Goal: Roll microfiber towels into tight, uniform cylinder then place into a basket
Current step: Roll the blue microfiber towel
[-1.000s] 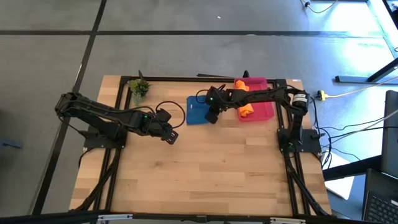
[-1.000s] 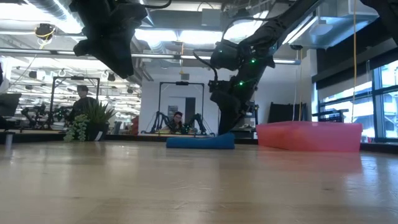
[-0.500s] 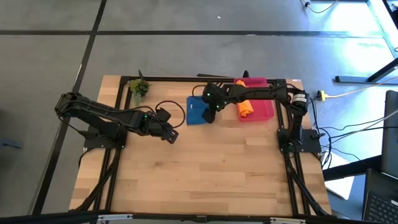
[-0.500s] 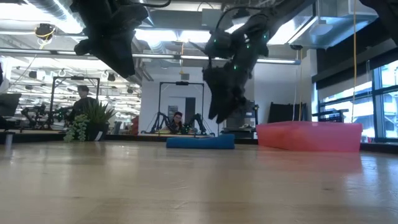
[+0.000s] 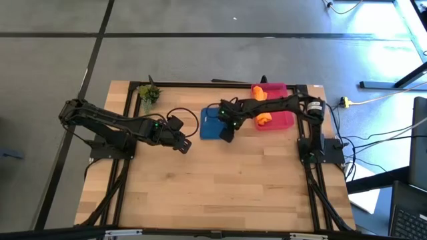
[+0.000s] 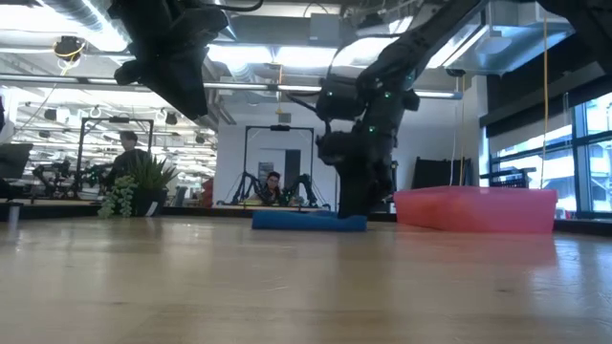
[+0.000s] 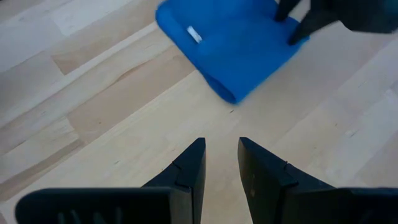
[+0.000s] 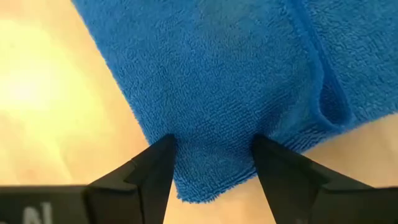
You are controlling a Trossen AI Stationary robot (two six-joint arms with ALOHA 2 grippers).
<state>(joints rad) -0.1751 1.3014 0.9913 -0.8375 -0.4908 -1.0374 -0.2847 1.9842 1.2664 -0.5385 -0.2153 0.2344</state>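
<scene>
The blue towel (image 5: 211,123) lies flat on the table in several layers, left of the pink basket (image 5: 285,121). It also shows in the left wrist view (image 7: 236,43). The orange towel (image 5: 263,119) lies rolled in the basket, partly under my right arm. My right gripper (image 5: 227,135) is open and points down at the blue towel's near right corner (image 8: 205,186), one finger on either side of it. My left gripper (image 5: 184,146) hangs above bare table left of the towel, open by a narrow gap (image 7: 219,155) and empty. My right gripper comes at the blue towel's near right corner (image 8: 211,168) from above, its open fingertips (image 8: 163,152) standing over the cloth on either side of the corner. I cannot tell whether they touch it. The towel lies flat on the table.
A small potted plant (image 5: 149,94) stands at the far left corner. A black cable loop (image 5: 181,117) lies left of the blue towel. Bare wood stretches from the arms to the near edge. People and equipment show in the room behind (image 6: 273,186).
My right gripper has risen off the blue towel, swung a little toward the far edge, then come down again at the towel's near right corner, closer to the table's near edge than before. The towel still lies on the table.
</scene>
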